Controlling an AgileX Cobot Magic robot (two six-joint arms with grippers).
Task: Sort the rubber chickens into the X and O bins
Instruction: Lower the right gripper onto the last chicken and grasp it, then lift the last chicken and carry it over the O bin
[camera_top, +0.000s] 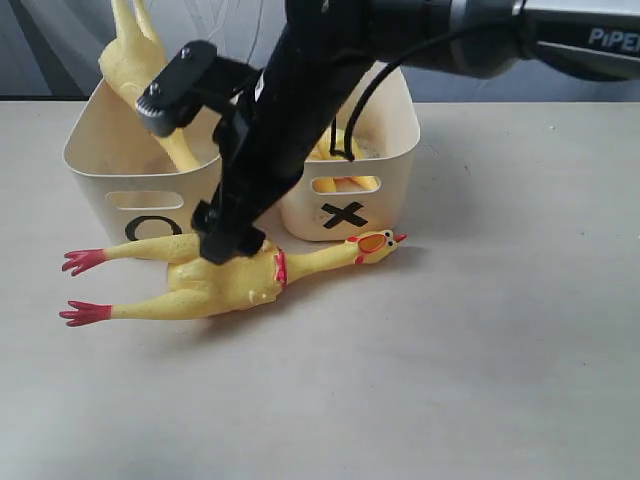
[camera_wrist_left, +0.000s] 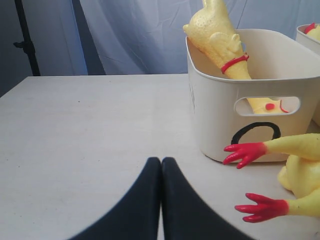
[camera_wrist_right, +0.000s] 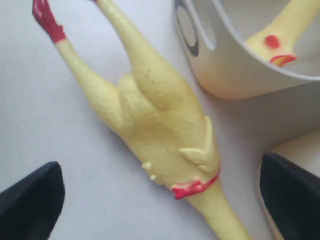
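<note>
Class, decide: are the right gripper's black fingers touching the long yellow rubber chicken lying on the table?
Apart. The right wrist view shows the black fingers spread wide, with bare table visible between each and the long yellow rubber chicken.

O bin left, X bin right, adjacent on tabletop. First chicken in O, second chicken in X. Third chicken lies before both bins, feet left, head right.

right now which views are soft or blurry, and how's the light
Right wrist view: soft all over, the rubber chicken and the dark fingers both blurred. Left wrist view: sharp on the O bin, the left gripper a featureless black. Exterior view: even light, only a faint shadow under the chicken, no glare.
</note>
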